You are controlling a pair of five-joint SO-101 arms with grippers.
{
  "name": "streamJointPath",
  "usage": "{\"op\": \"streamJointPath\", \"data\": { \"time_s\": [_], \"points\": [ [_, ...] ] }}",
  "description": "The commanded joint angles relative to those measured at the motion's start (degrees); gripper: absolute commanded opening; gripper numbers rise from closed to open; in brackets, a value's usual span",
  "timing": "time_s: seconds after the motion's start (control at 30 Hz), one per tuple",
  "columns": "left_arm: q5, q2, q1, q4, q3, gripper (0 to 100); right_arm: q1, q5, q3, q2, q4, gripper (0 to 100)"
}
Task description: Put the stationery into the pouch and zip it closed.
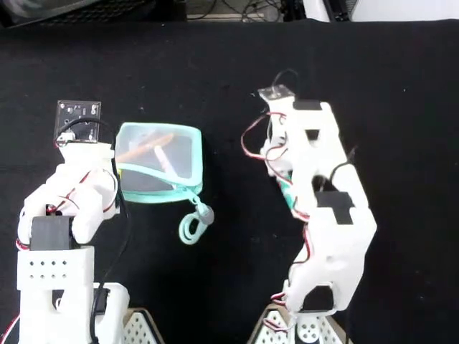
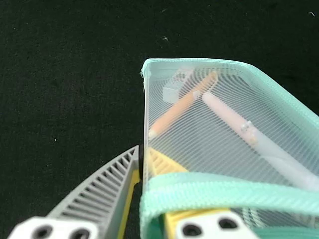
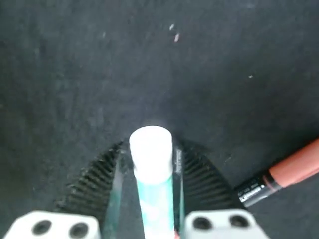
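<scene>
While the left arm's fingers (image 2: 112,181) pinch one edge of the mesh pouch (image 2: 214,149), which is held above the black table (image 1: 215,72) with pens (image 2: 182,107) inside, the right arm's fingers (image 3: 94,181) clench a white-capped teal stick (image 3: 150,152).

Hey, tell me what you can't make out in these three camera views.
- Red pen: right wrist view, cut off by the frame edge.
- White-capped stick: right wrist view, body hidden inside the right gripper; what it is stays unclear.
- Pouch: high view, corner covered by the left arm; how far the zipper is open cannot be judged.
</scene>
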Motion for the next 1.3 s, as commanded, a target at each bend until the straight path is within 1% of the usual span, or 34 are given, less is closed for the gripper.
{"op": "streamJointPath", "data": {
  "time_s": [0.0,0.13,0.23,0.3,0.43,0.53,0.77,0.87,0.9,1.0,1.07,1.17,1.27],
  "points": [
    [0.35,-0.09,-0.48,-1.32,-0.31,3,-1.49,2.73,7.87,-5.93,-0.70,5.7],
    [0.35,-0.09,-0.48,-1.41,-0.31,3,-1.49,5.19,17.98,-13.93,-2.55,6.0],
    [0.35,-0.09,-0.31,-1.41,-0.31,3,-2.20,8.00,20.97,-18.15,-2.20,6.2],
    [0.35,-0.09,-0.31,-1.41,-0.31,3,-2.64,9.14,20.97,-18.68,-1.05,8.8],
    [0.35,-0.09,-0.31,-1.32,-0.31,3,-5.71,12.48,20.18,-17.19,-0.44,17.6],
    [0.35,-0.09,-0.40,-1.23,-0.31,3,-7.30,13.27,19.38,-14.37,-0.70,18.2],
    [0.35,-0.09,-0.48,-1.14,-0.31,3,-7.30,13.27,14.29,-5.23,-0.44,8.3],
    [0.35,-0.09,-0.48,-1.14,-0.31,3,-7.30,12.92,13.67,-4.62,-0.53,0.7],
    [0.35,-0.09,-0.48,-1.14,-0.31,3,-7.30,12.92,13.67,-5.23,-0.44,1.7],
    [0.35,-0.09,-0.48,-1.23,-0.31,3,-7.30,12.92,15.16,-9.89,-0.26,1.2],
    [0.35,-0.09,-0.48,-1.23,-0.31,3,-7.38,12.92,17.01,-15.87,1.93,1.2],
    [0.35,-0.09,-0.31,-1.23,-0.31,3,-7.74,13.01,20.26,-29.05,5.27,1.2],
    [0.35,-0.09,-0.22,-1.23,-0.31,3,-10.37,13.01,25.36,-45.41,4.84,1.2]
  ]
}}
